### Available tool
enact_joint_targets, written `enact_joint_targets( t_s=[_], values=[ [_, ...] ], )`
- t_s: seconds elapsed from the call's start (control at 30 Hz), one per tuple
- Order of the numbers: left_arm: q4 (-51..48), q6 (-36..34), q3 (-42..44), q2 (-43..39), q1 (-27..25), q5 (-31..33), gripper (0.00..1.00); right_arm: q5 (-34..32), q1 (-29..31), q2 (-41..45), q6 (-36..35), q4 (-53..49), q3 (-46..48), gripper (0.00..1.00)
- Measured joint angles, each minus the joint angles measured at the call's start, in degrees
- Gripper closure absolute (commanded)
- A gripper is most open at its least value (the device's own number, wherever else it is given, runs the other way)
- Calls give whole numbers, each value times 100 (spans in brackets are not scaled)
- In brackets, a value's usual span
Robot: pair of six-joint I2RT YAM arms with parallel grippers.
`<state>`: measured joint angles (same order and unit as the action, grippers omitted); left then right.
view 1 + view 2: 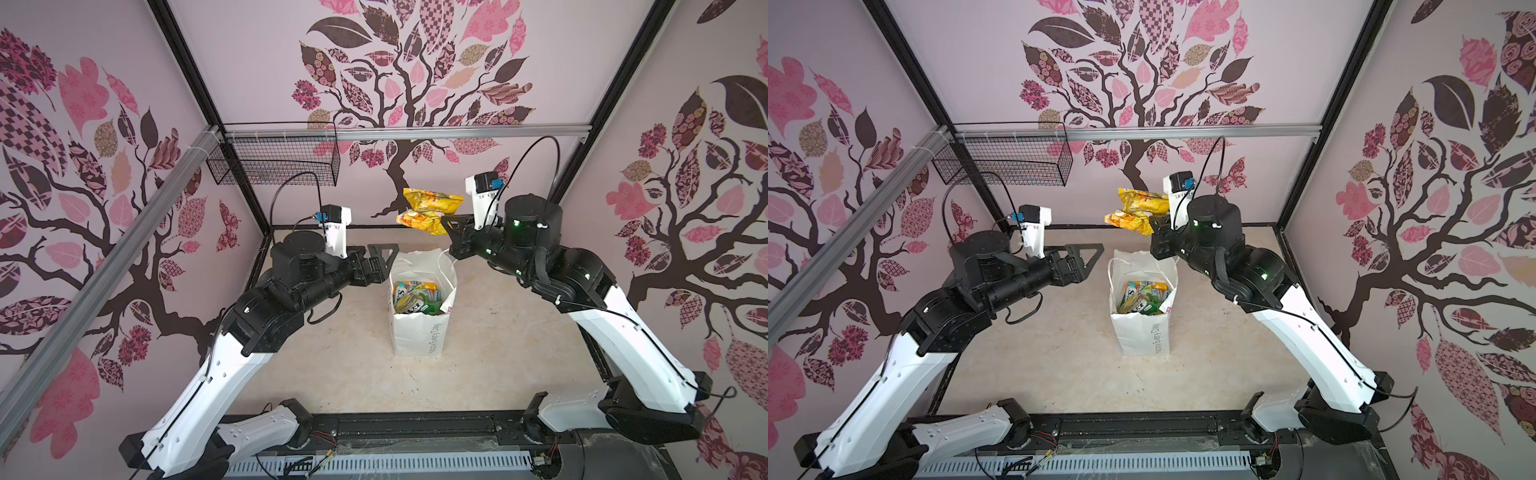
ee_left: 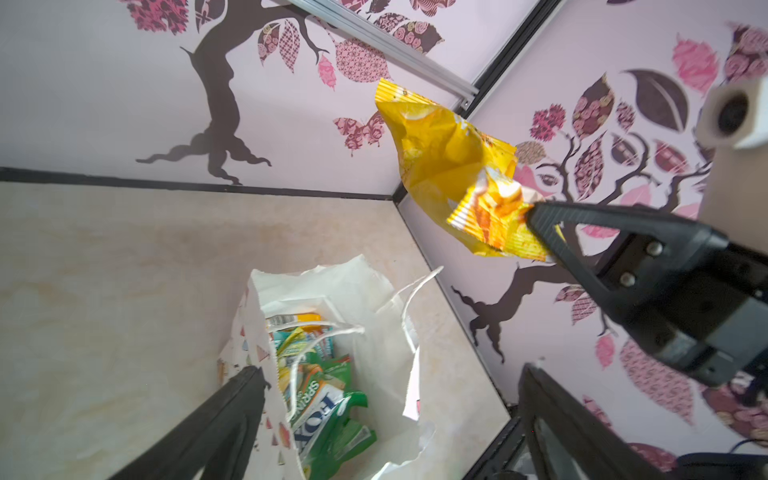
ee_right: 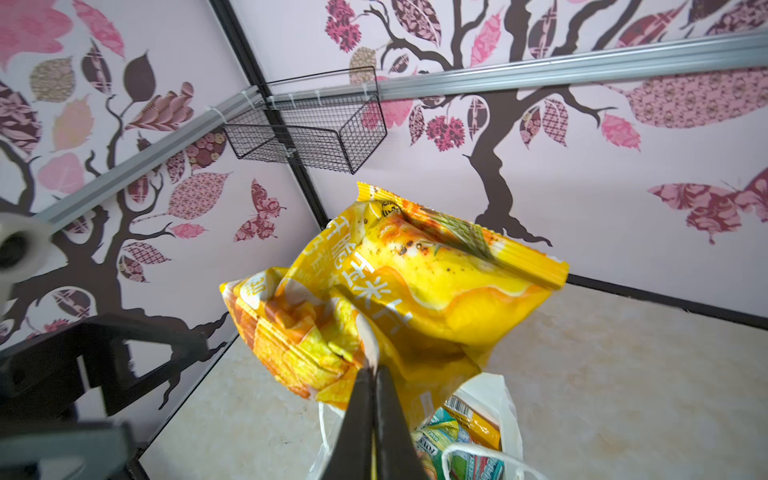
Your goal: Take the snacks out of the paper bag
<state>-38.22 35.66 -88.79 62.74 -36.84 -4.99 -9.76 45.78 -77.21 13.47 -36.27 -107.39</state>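
The step in hand looks like the carry-off of one snack. The right tool (image 1: 445, 221) is clenched on a lower corner of the large yellow packet (image 1: 432, 204), which hangs in the air above the far rim of the paper bag (image 1: 417, 332), towards the far edge of the desk (image 1: 332, 374). In the right wrist view the two jaws meet flat on the foil (image 3: 415, 282), so the grip is a thin pinch at the seam.

The left tool (image 2: 390, 372) is released, its jaws wide apart and holding nothing, just beside the left rim of the bag. Neither jaw touches the paper.

The next move probably calls for handing the packet over to the open left tool. A corner pinch on slippery foil may let it swing or slip, so a slow carry seems wise.

The bag stands upright about the middle of the desk, mouth open and its rim crumpled. Inside lie the smaller packets (image 1: 415, 296), among them a green one marked FOX'S (image 2: 324, 409), so most of the task is not yet done.
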Motion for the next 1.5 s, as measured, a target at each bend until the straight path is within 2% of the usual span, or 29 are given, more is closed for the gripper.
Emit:
enact_joint_targets(
  t_s=[0.1, 0.23, 0.33, 0.47, 0.63, 0.87, 0.97, 1.1, 1.3, 1.5],
  values=[
    [645, 824, 129, -42, 518, -684, 6, 278, 0, 87, -160, 273, 70, 100],
    [1886, 2297, 918, -264, 1167, -1506, 8, 612, 0, 188, -275, 560, 267, 100],
    [2533, 3182, 1370, -238, 1443, -1915, 6, 852, 0, 201, -343, 640, 402, 100],
    [2927, 3847, 1593, -133, 1497, -2232, 2, 1174, 0, 199, -435, 656, 566, 100],
    [3497, 4544, 1825, -125, 1499, -2538, 2, 1563, 0, 170, -470, 595, 623, 100],
    [3875, 4894, 1993, 4, 1499, -2894, 3, 1976, 22, 44, -470, 533, 623, 100],
    [3904, 4913, 1993, 96, 1499, -3141, 14, 2048, 35, -57, -479, 483, 623, 100],
    [3877, 4881, 1996, 221, 1473, -3397, 35, 2048, 81, -181, -511, 407, 623, 100],
    [3803, 4642, 2022, 245, 1467, -3526, 60, 2039, 114, -240, -581, 378, 621, 99],
    [3709, 4223, 2022, 212, 1469, -3506, 75, 2046, 166, -304, -544, 192, 538, 70]
  ],
)
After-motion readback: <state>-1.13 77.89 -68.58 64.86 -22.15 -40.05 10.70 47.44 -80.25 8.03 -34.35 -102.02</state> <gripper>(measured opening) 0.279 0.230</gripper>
